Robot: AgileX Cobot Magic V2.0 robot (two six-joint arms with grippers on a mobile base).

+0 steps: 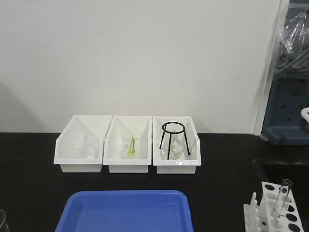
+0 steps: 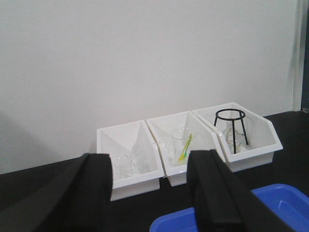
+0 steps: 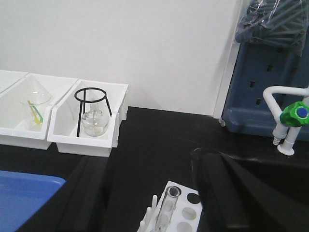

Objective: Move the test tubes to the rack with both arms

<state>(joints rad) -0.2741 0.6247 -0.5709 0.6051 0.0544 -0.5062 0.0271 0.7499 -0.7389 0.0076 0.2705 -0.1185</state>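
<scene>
The white rack (image 1: 269, 191) stands at the front right of the black table. One clear test tube (image 1: 281, 198) stands in a rack hole, leaning slightly. No arm shows in the front view. In the right wrist view the rack (image 3: 181, 203) and its tube (image 3: 166, 210) lie low between the two black fingers of my right gripper (image 3: 147, 162), which is open and empty and does not touch them. My left gripper (image 2: 149, 162) is open and empty, above the table before the bins. No other test tubes are in view.
Three white bins (image 1: 128, 166) stand in a row at the back, holding glassware, a beaker with a green-yellow stick (image 1: 130, 145) and a black tripod (image 1: 173, 140). A blue tray (image 1: 125, 210) lies at the front. A sink tap (image 3: 289, 116) stands far right.
</scene>
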